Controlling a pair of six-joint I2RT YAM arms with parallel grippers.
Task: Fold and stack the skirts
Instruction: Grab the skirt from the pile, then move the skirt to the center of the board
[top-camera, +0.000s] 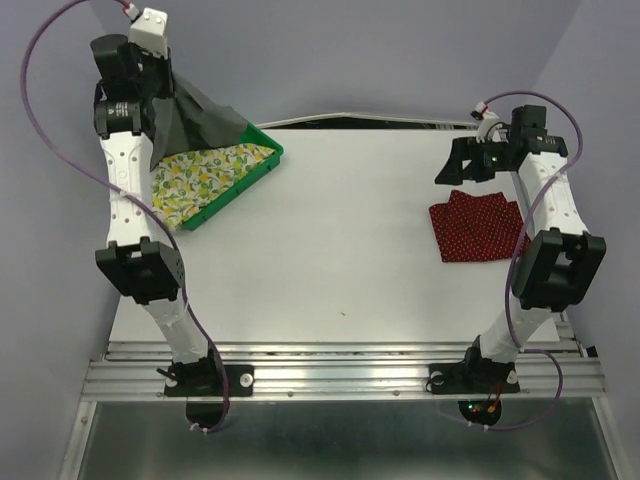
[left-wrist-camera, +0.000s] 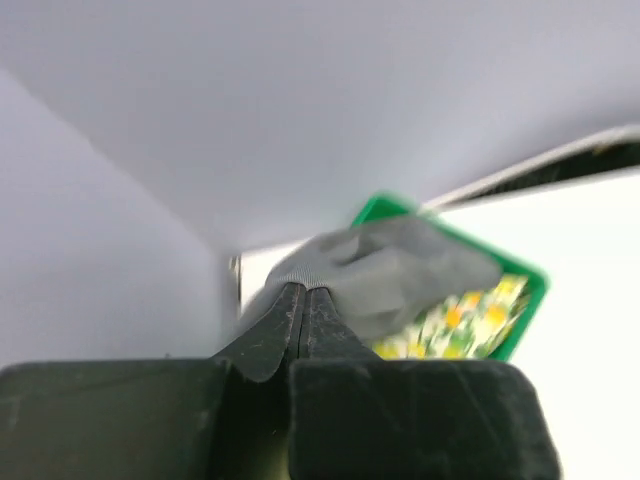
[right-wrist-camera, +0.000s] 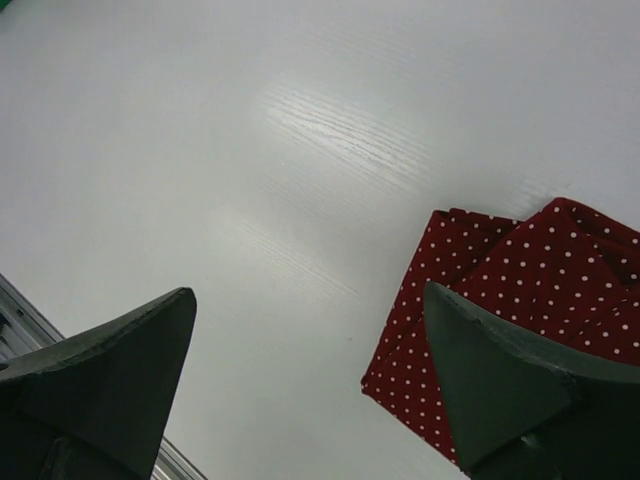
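While the left gripper (left-wrist-camera: 305, 305) is raised at the far left with its jaws pressed fully together on a pinch of the grey skirt (left-wrist-camera: 400, 270), that cloth hangs from the fingers over the far end of the green tray (top-camera: 272, 150), its lower edge seemingly resting there, though the blurred wrist view leaves this unsure. Inside the tray the lemon-print skirt (top-camera: 205, 175) lies spread out. Across the table (top-camera: 340, 250), the right gripper (right-wrist-camera: 308, 292) hovers with jaws wide apart, holding nothing, near the dark red dotted skirt (right-wrist-camera: 500, 290), which lies folded on the right side.
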